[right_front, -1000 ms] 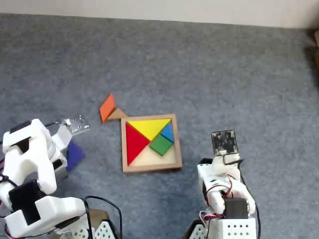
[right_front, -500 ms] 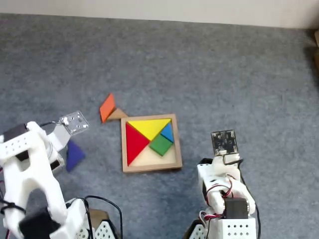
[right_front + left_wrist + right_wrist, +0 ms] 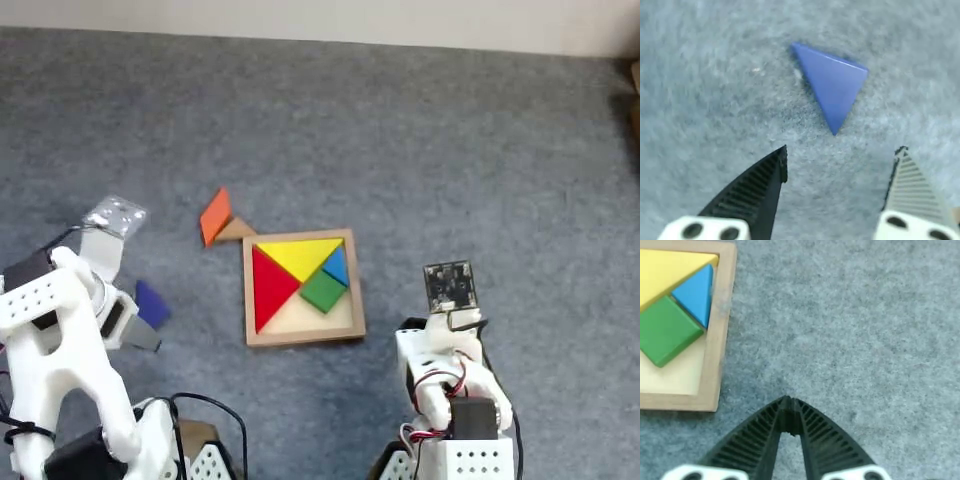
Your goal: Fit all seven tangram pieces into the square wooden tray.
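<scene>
The square wooden tray (image 3: 249,290) holds a red triangle (image 3: 271,284), a yellow triangle (image 3: 300,256), a small light-blue triangle (image 3: 337,267) and a green square (image 3: 323,292). Its lower part is bare wood. An orange parallelogram (image 3: 214,215) and a tan triangle (image 3: 237,230) lie just off the tray's upper-left corner. A dark blue triangle (image 3: 151,303) (image 3: 832,90) lies flat on the carpet left of the tray. My left gripper (image 3: 840,157) hangs open just short of it, fingers apart, nothing between them. My right gripper (image 3: 789,412) is shut and empty, right of the tray (image 3: 715,340).
Grey carpet covers the whole table. The left arm's white body (image 3: 60,340) stands at the lower left, the right arm's base (image 3: 450,400) at the lower right. Open carpet stretches above and to the right of the tray.
The left arm has risen a little and opened its gripper, leaving the dark blue triangle uncovered on the carpet. The right arm has not moved.
</scene>
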You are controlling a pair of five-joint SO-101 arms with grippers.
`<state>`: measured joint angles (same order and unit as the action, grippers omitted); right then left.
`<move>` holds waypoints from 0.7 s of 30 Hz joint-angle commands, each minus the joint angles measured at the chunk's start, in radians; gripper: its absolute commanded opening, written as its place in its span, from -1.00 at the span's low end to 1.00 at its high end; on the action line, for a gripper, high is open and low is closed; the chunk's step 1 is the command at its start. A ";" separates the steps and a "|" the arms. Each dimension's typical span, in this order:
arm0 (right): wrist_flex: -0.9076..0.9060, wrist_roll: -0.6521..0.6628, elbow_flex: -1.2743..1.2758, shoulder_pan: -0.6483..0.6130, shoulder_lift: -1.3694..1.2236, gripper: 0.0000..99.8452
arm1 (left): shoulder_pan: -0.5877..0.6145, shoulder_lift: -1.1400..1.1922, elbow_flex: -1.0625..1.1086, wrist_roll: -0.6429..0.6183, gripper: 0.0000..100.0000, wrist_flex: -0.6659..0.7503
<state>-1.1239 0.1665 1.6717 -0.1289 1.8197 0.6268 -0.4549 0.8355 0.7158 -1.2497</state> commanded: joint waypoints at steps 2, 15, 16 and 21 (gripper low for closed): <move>0.019 -0.011 0.142 0.012 0.007 -0.99 | -0.058 -0.022 -0.033 -0.184 -0.35 -0.005; 0.016 -0.006 0.142 0.013 0.001 -0.99 | -0.245 -0.022 -0.024 -0.468 -0.34 0.018; 0.016 -0.006 0.142 0.013 0.001 -0.99 | -0.240 -0.021 -0.016 -0.477 -0.34 0.035; 0.016 -0.006 0.142 0.013 0.001 -0.99 | -0.206 -0.021 0.062 -0.480 -0.35 0.146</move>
<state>-1.1239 0.1665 1.6717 -0.1289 1.8197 0.4089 -0.4549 0.8815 0.2478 -1.1592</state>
